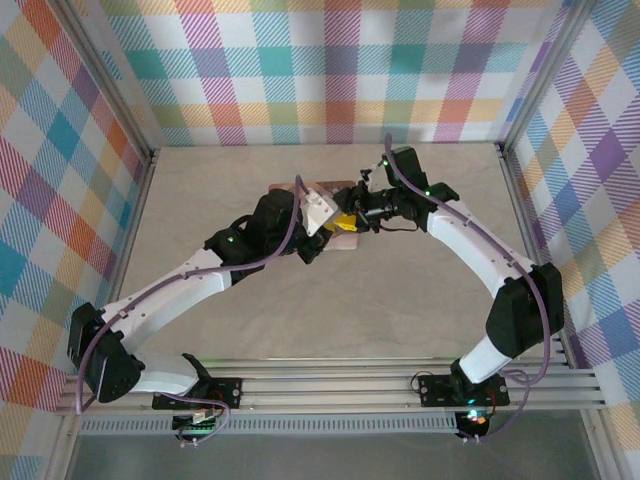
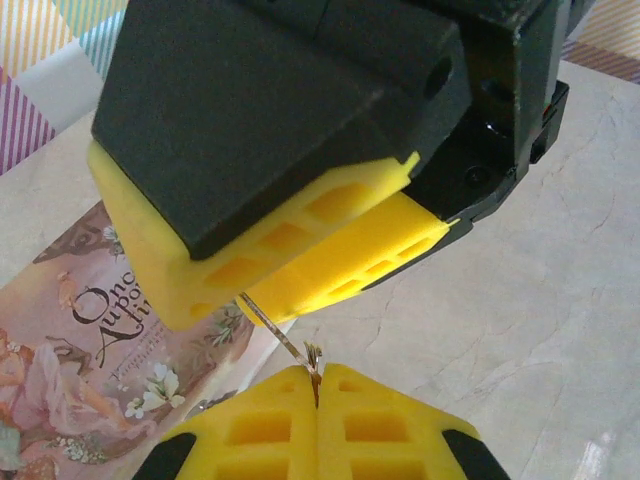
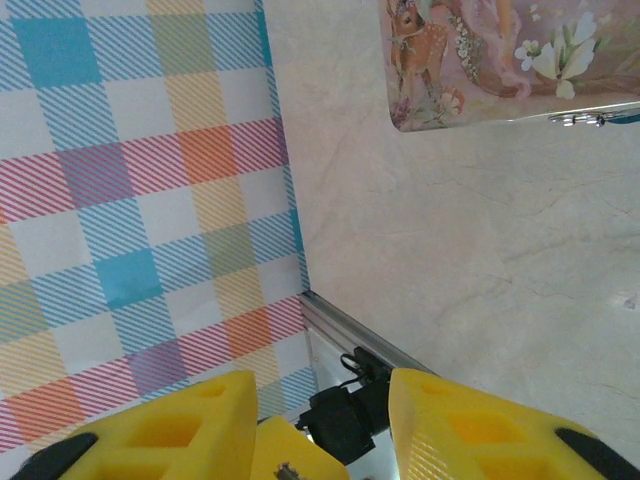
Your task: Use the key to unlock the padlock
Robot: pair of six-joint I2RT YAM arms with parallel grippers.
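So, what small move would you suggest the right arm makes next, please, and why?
Probably close the right fingers on the free end of the key. The left fingers are shut on its lower end, the sliver slants up to the right fingers, and those stand apart, gripping nothing I can see.

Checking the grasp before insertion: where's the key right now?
Left wrist view: the key looks pinched in the seam of the left gripper, bottom centre, just under the right gripper and beside the pink box.
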